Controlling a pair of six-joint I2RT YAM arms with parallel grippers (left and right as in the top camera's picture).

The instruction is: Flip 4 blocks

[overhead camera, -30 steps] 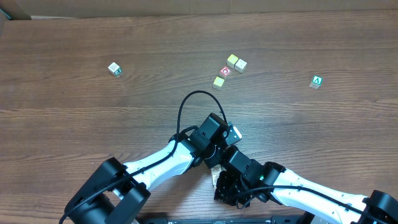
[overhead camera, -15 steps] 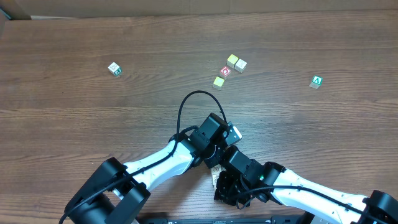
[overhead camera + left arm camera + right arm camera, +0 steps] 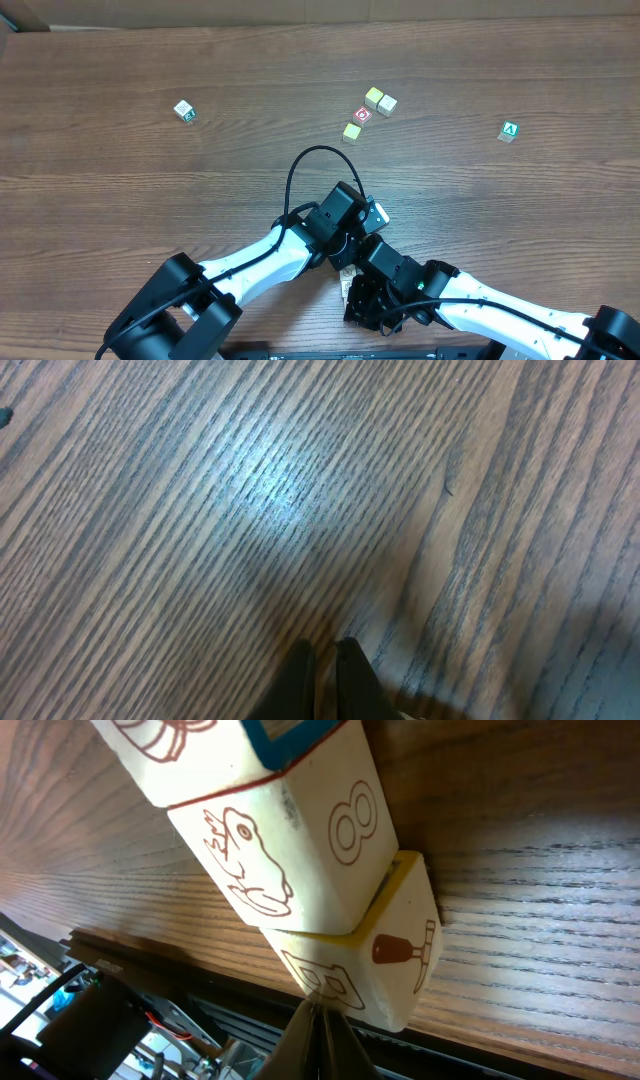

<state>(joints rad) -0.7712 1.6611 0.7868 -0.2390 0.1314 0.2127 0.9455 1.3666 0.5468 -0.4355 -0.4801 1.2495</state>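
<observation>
Blocks [image 3: 300, 870] lie in a tight row at the near edge of the table [image 3: 520, 870], right at the right gripper [image 3: 322, 1025], whose two dark fingers are pressed together to a single point with nothing between them. That point meets the nearest one, a yellow-edged block [image 3: 385, 965] with a brown-handled hammer on one cream side and a line figure on the side toward the tips. Whether the tips touch it or stop just short cannot be told. Tight against it, farther from the tips, is the frog block [image 3: 255, 855], with a frog on one face and an 8 on the next. Beyond that is a third cream block [image 3: 190, 745] with a blue-rimmed face, cut off by the frame. A fourth cannot be made out. From overhead the row is almost wholly hidden beneath the two crossed arms. The left gripper [image 3: 322, 668] is just beyond, also closed, its fingers side by side with only a hairline between them, holding nothing and pointing at bare wood. A black cable [image 3: 298, 165] loops out from its arm. Farther out stand a yellow cube [image 3: 352, 131], a red-faced cube [image 3: 362, 115] and two pale cubes [image 3: 373, 97] touching each other, all well apart from both grippers. A green-edged cube [image 3: 184, 111] lies far left and a green "A" cube [image 3: 509, 131] far right.
</observation>
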